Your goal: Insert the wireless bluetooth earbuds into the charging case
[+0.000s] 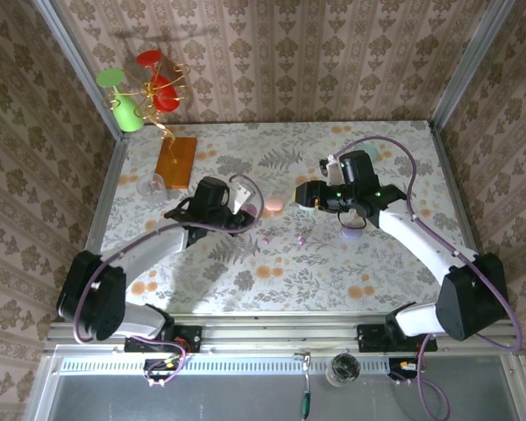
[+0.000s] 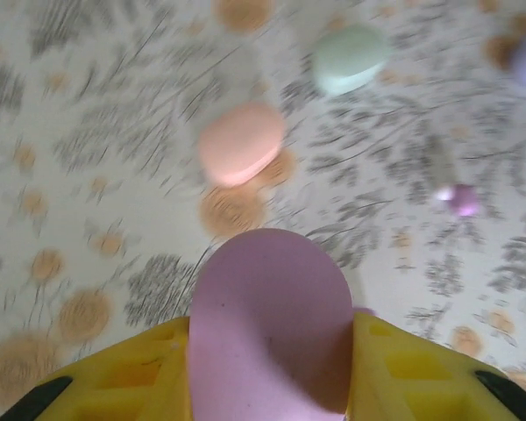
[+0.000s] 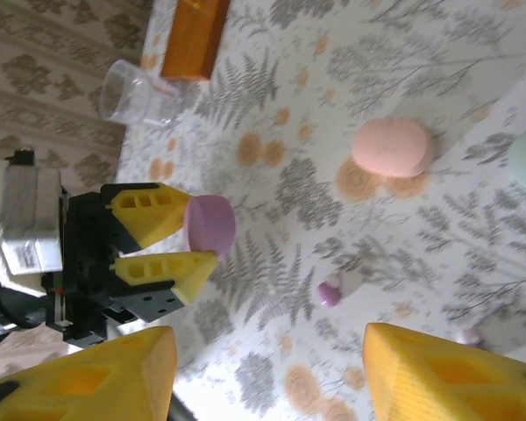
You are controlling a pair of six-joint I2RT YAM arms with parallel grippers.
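- Beige floral table (image 1: pixel 245 281) carries the pastel pieces, mid-frame from overhead.
- Left gripper (image 3: pixel 195 235), at left in the right wrist view, is clamped on a lilac charging case (image 2: pixel 270 324), gripping it across its flat sides.
- Right gripper (image 3: pixel 267 344) hangs parted and empty, low in its own view.
- Pink case (image 2: pixel 241 143) and mint case (image 2: pixel 351 58) lie loose, upper frame of the left wrist view.
- Lilac earbud (image 2: pixel 463 200) lies on the table, right of frame: probably light, glossy and slippery; pinch its rounded body gently.

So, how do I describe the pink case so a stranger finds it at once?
On the floral table, look near the middle. An oval case lies there, salmon-pink; its neighbours are a mint case and a lilac case.
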